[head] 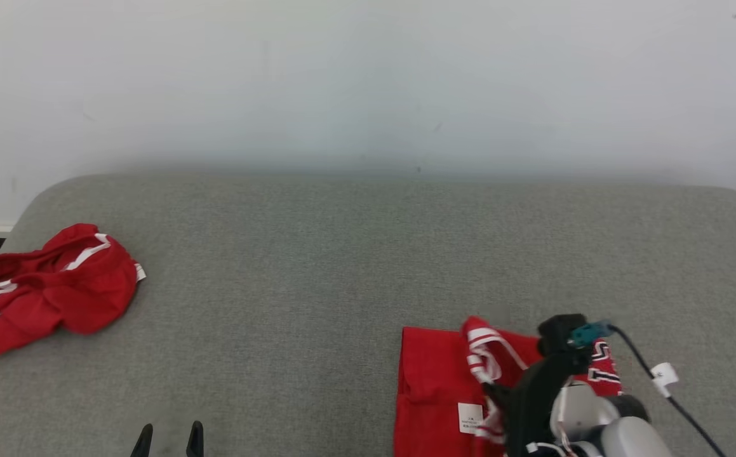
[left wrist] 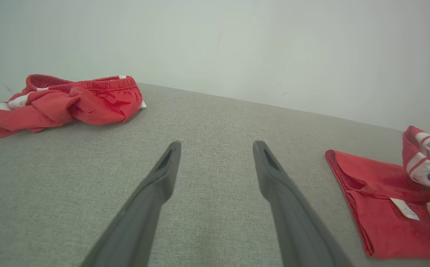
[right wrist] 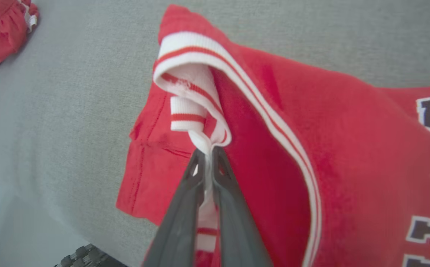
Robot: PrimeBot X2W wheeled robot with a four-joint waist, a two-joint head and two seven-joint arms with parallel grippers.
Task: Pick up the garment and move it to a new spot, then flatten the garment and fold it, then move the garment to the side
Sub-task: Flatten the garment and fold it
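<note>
The garment [head: 434,387] is a red jersey with white-and-red striped trim, lying partly folded at the near right of the grey cushion. Its dark lettering shows in the right wrist view, on the jersey [right wrist: 311,148]. My right gripper [right wrist: 208,151] is shut on a loop of the striped trim, lifting it slightly off the cloth. In the head view, the right gripper [head: 490,388] sits over the jersey's middle. My left gripper [head: 169,433] hovers open over bare cushion at the near left, with nothing between its fingers [left wrist: 163,174]. From the left wrist, the jersey [left wrist: 378,211] lies far to the right.
Crumpled red shorts [head: 50,285] with white stripes lie at the cushion's left edge, and the shorts [left wrist: 77,100] lie a little short of the pale wall. The grey cushion [head: 342,266] stretches wide between both garments. A black cable [head: 653,374] trails from my right wrist.
</note>
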